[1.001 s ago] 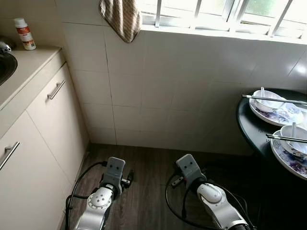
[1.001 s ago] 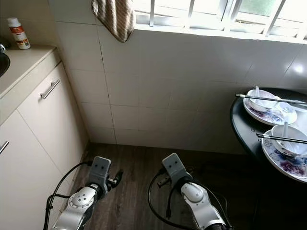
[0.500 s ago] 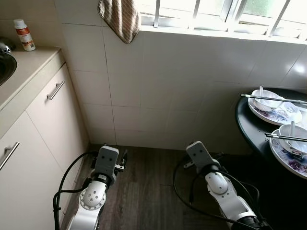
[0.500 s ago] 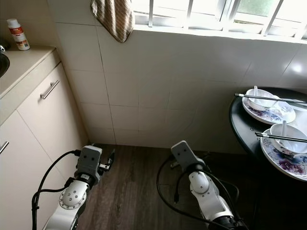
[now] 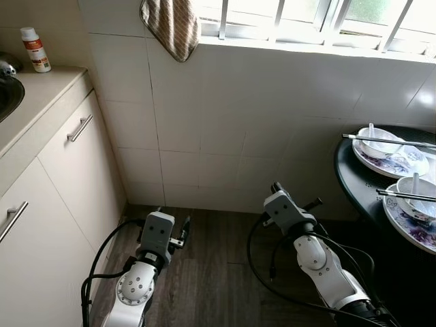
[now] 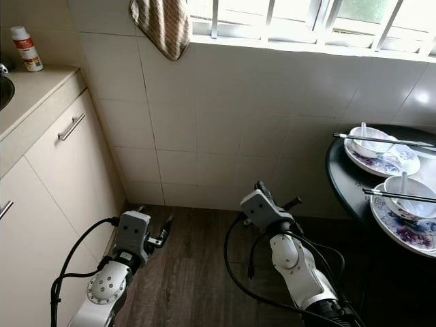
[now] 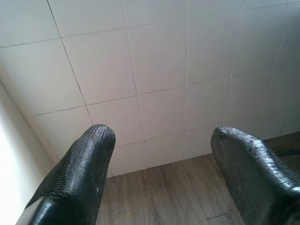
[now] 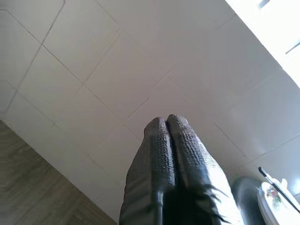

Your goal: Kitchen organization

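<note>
The round black bench (image 5: 354, 184) is cut off by the right edge of both eye views, so only its wall-side and near-left edges can be checked. The sink (image 5: 8, 95) in the pale counter (image 5: 41, 95) is likewise cut off at the left edge.

Two patterned plates stand on the black bench. The far plate (image 5: 392, 165) carries a white bowl (image 5: 381, 142) with a spoon (image 5: 372, 130) in it. A pair of chopsticks (image 5: 388, 141) lies across that bowl's rim, long axis running roughly parallel to the tiled wall (image 5: 259, 122). The near plate (image 5: 409, 228), partly out of frame, carries a second bowl (image 5: 417, 194) with its own chopsticks (image 5: 405, 196) laid the same way. Their tips cannot be made out.

The right tool (image 8: 169, 123) has its two fingers pressed together, holding nothing. It is raised above the wood floor (image 5: 211, 266), pointing up at the wall, near the bench's left edge but clear of it and slightly higher than the dishes.

The left tool (image 7: 159, 138) has its fingers (image 7: 91, 154) spread apart and empty. It points at the foot of the wall, beside the cabinet doors (image 5: 75, 170), well apart from the dishes.

A white bottle (image 5: 34, 48) stands at the counter's back edge. A striped cloth (image 5: 172, 26) hangs from the window sill.
</note>
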`<state>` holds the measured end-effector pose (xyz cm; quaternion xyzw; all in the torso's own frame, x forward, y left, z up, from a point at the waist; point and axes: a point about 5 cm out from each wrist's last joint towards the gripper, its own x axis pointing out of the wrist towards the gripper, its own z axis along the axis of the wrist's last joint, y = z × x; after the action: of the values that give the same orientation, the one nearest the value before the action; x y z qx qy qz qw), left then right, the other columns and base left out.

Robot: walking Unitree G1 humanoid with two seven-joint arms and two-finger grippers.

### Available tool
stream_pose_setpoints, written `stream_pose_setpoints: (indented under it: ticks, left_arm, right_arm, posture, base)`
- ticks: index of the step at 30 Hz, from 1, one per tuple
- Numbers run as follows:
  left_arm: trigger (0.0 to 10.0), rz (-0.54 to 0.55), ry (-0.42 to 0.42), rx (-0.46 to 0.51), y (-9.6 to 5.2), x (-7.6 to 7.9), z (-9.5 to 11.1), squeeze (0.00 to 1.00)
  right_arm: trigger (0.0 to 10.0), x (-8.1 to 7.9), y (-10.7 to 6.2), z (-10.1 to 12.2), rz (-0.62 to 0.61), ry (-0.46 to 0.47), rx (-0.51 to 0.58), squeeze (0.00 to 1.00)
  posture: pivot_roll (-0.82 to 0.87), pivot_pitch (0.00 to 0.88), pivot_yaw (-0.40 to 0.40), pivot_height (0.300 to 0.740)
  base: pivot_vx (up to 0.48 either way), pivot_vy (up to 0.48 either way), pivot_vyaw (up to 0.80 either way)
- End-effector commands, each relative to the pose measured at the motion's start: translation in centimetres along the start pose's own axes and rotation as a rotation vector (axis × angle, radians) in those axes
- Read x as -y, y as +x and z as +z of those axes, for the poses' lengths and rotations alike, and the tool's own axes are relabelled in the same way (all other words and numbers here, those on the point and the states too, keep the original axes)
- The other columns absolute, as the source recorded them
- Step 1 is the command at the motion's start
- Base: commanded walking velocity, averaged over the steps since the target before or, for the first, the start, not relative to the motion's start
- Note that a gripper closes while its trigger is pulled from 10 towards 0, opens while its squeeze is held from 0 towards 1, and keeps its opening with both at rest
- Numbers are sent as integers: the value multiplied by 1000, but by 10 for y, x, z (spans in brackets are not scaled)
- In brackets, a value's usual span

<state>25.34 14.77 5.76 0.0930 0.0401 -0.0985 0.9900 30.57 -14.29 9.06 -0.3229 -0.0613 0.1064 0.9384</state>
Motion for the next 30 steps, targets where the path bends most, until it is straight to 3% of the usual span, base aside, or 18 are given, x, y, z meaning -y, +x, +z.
stream_pose_setpoints:
  ticks: [1, 2, 6, 10, 11, 12, 13, 14, 16, 17, 18, 19, 20, 25, 29, 30]
  left_arm:
    - [10000, -13, -2, -9, 2, 2, -1, 0]
    - [10000, -12, -4, -17, 2, 1, -2, 0]
    - [10000, -4, -9, -32, 3, 0, -3, 0]
    - [10000, -2, -5, -43, 4, 0, -5, 0]
    - [10000, -1, -3, -46, 5, 0, -5, 169]
    - [10000, -1, -3, -46, 5, 0, -5, 169]
    - [10000, -1, -2, -49, 5, 0, -5, 451]
    - [10000, 0, -2, -51, 5, 0, -6, 486]
    - [10000, 2, -2, -54, 5, 0, -6, 467]
    - [10000, 5, -5, -57, 5, 0, -7, 357]
    - [10000, 10, -13, -62, 6, -1, -7, 94]
    - [10000, 10, -13, -62, 6, -1, -7, 94]
    - [10000, 12, -19, -65, 6, -1, -8, 12]
    - [10000, 9, -44, -46, 6, 0, -6, 0]
    - [10000, 20, -68, -50, 5, -1, -6, 0]
    - [10000, 21, -74, -54, 6, -2, -7, 0]
  right_arm:
    - [10000, 0, -2, 1, 12, 37, 17, 651]
    - [10000, 0, -2, 2, 25, 49, 25, 1000]
    - [10000, 2, -3, 4, 22, 42, 41, 1000]
    - [10000, 2, -3, 3, 26, 46, 38, 1000]
    - [10000, 2, -3, 3, 33, 52, 38, 1000]
    - [10000, 2, -3, 3, 36, 54, 39, 1000]
    - [10000, 2, -3, 3, 40, 55, 43, 1000]
    - [10000, 2, -4, 3, 44, 57, 47, 1000]
    - [10000, 1, -4, 4, 47, 57, 51, 1000]
    - [10000, 1, -4, 4, 51, 60, 53, 1000]
    - [10000, 0, -5, 4, 55, 60, 54, 1000]
    - [10000, 0, -5, 4, 55, 60, 54, 1000]
    - [10000, 0, -5, 3, 55, 58, 55, 1000]
    - [10000, -2, -6, 3, 66, 46, 55, 1000]
    - [10000, -8, -6, 4, 87, 38, 60, 1000]
    - [10000, -10, -7, 5, 102, 47, 63, 0]
  posture:
    - [98, 0, -65, 740]
    - [97, 0, -65, 740]
    - [95, 0, -65, 740]
    - [95, 0, -66, 740]
    - [95, 0, -66, 740]
    - [95, 0, -66, 740]
    - [95, 0, -67, 740]
    - [95, 0, -67, 740]
    - [96, 0, -68, 740]
    - [96, 0, -68, 740]
    - [95, 0, -70, 740]
    - [95, 0, -70, 740]
    - [95, 0, -71, 740]
    - [91, 0, -72, 740]
    - [92, 0, -73, 740]
    - [93, 0, -73, 740]
  base:
    - [0, 0, 0]
    - [0, 0, 0]
    - [0, 0, 0]
    - [0, -480, 0]
    - [0, -480, 0]
    - [0, -480, 0]
    - [0, -480, 0]
    - [0, -480, 0]
    - [0, -480, 0]
    - [0, -480, 0]
    - [0, -480, 0]
    - [0, -480, 0]
    - [0, -480, 0]
    - [0, -448, 0]
    - [0, 0, 0]
    - [0, 0, 0]
